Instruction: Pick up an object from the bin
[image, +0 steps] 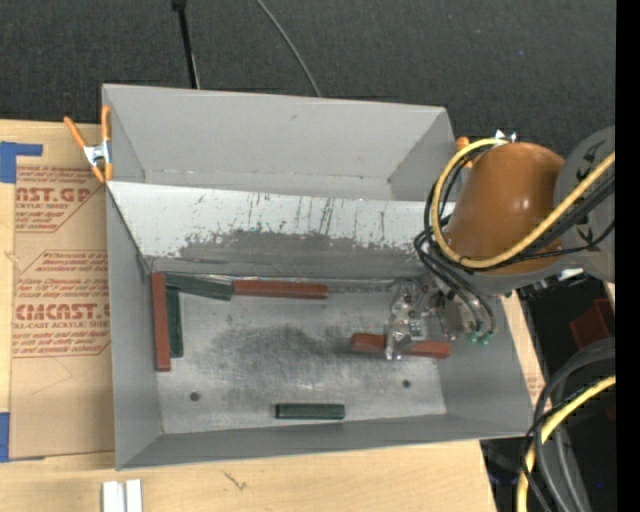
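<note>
The gripper (398, 340) is low in the bin (262, 356), near the right wall and about midway between the back and front edges. The arm's orange cover (505, 205) stands above the bin's right rim behind it.

Right under the gripper lies a reddish-brown flat bar (368, 344), set roughly parallel to the front edge. The gripper's metal parts cover the middle of the bar, so one end sticks out toward the bin's centre and the other toward the right wall. From this angle it is not clear whether the gripper is wide, narrow or closed on the bar, and I cannot tell whether the bar is off the floor.

The other things lie well apart from the gripper:
- A longer red bar (280, 290) lies along the foot of the back wall.
- A dark green bar (205, 289) lies just beside its left end.
- A red bar (160, 322) and a dark green bar (176, 322) lie side by side along the left wall, running from back to front.
- A short dark green bar (310, 410) lies alone near the front edge, about at its middle.
</note>
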